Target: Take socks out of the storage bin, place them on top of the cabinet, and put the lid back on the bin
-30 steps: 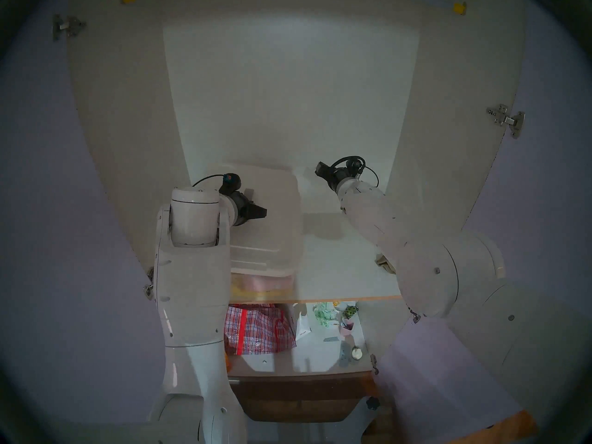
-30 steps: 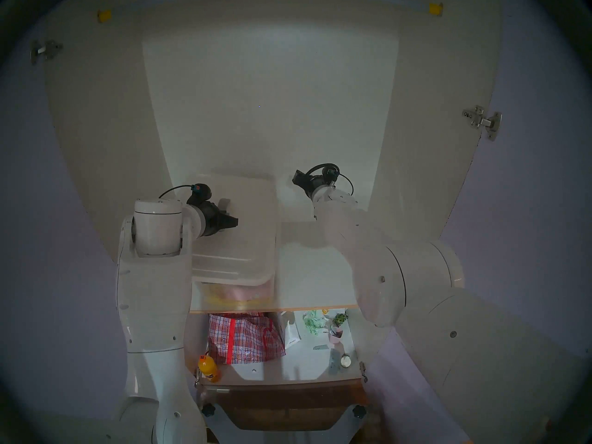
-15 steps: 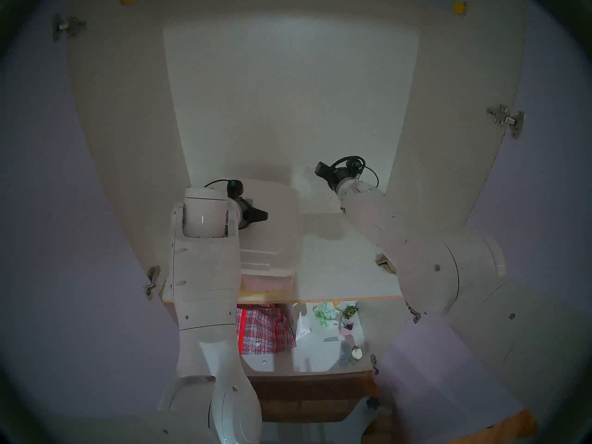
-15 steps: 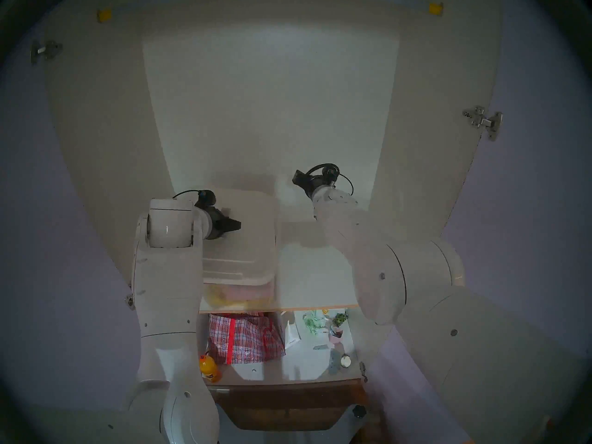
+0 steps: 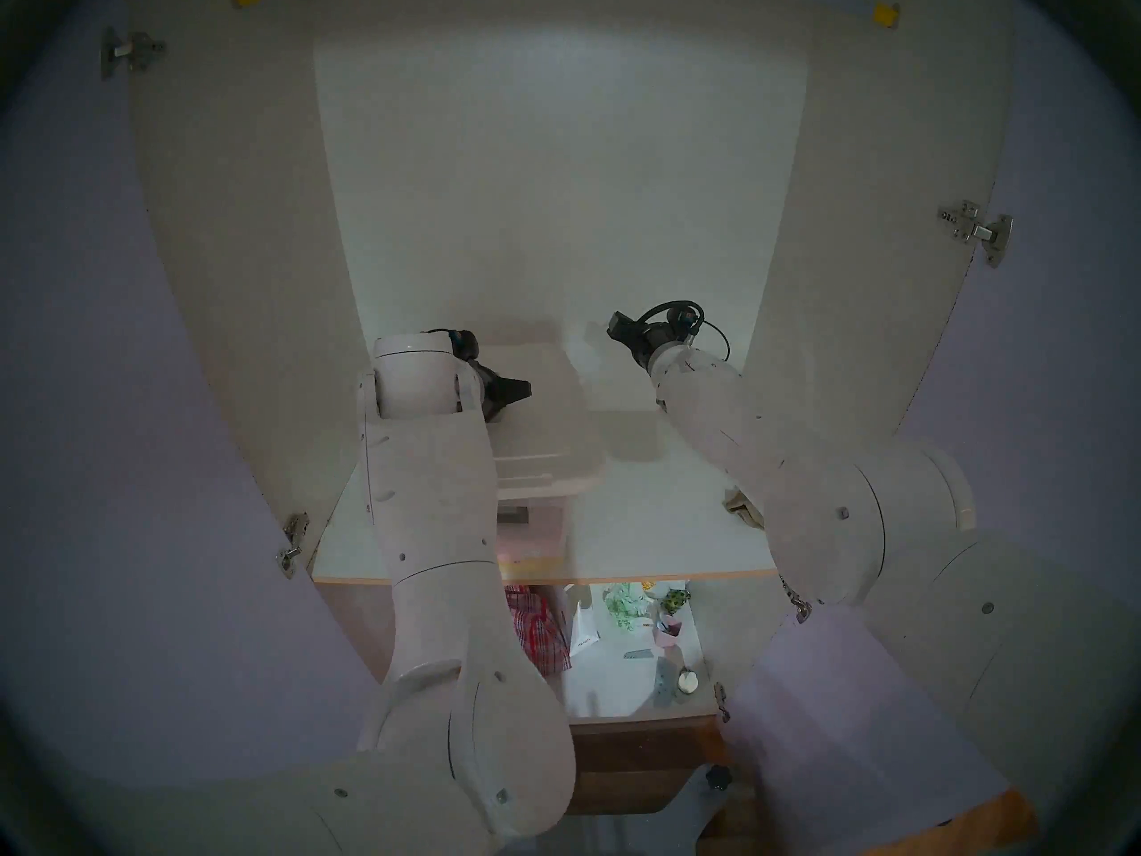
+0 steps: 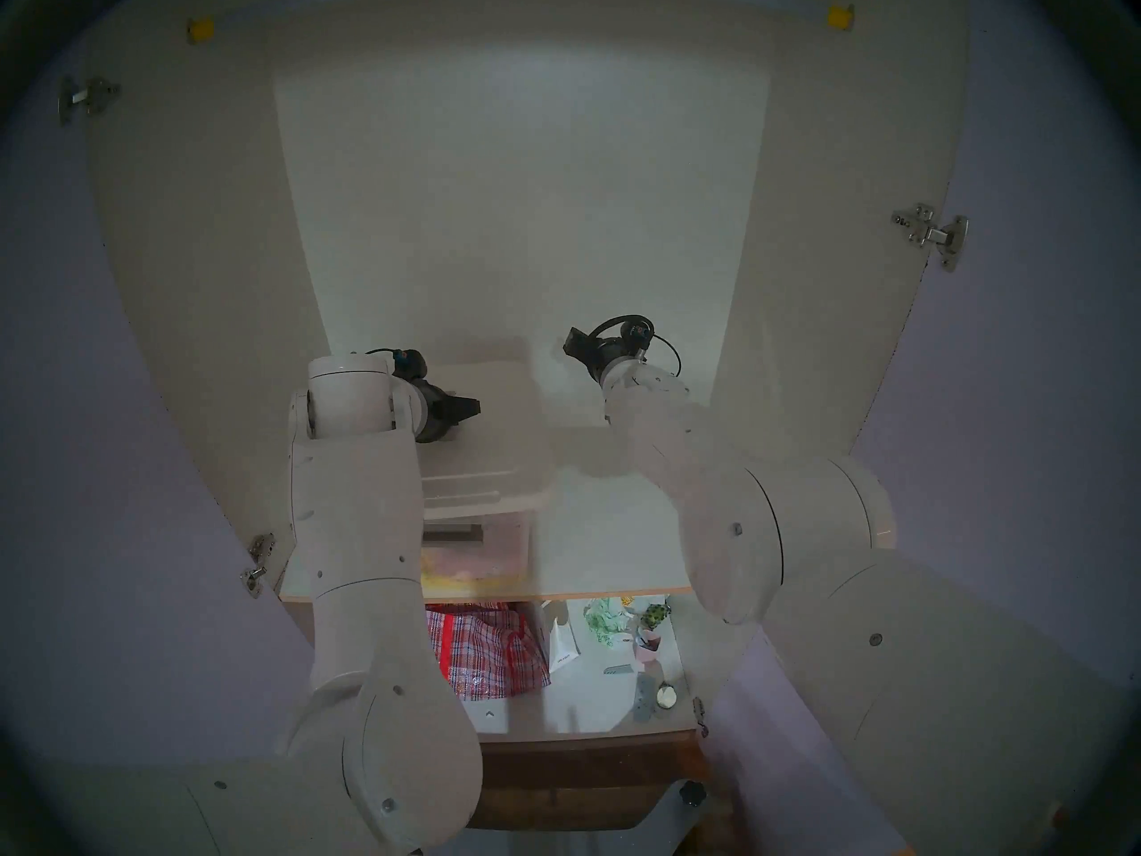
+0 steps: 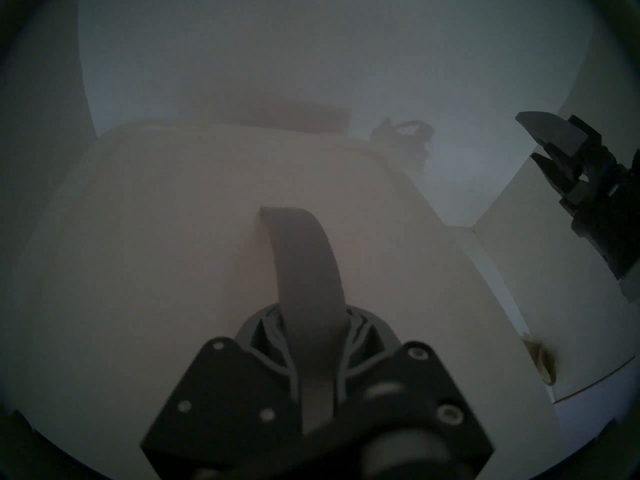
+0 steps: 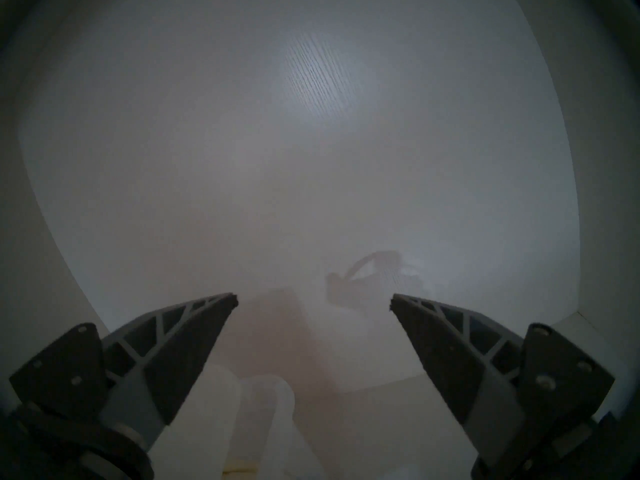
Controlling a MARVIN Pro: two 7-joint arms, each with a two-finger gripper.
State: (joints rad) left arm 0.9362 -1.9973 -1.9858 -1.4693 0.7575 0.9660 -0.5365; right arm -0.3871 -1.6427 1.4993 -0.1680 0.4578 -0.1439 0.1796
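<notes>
Gripping the lid's grey strip handle [image 7: 304,261], the left claw [image 5: 515,391] is clamped shut on it and carries the lid [image 5: 543,428] above the storage bin [image 5: 537,536]. Compared with a second ago, the lid has travelled toward the back of the shelf and a little to the right, so the bin's front end, with its grey handle recess, now shows uncovered below the lid's near edge. I judge this to be an overshoot or a mid-course alignment: the lid must still come back square over the rim before it can seat.

Over at the right, the right claw [image 8: 313,301] hangs with its fingers spread wide and empty, near the back wall of the cabinet [image 5: 555,187], unmoved.

Pink and yellow cloth shows through the bin's clear front wall. On the shelf [image 5: 648,527], near its front right corner, a corner of the olive-tan socks [image 5: 741,506] peeks from behind the right arm, already out of the bin, well apart from it.
</notes>
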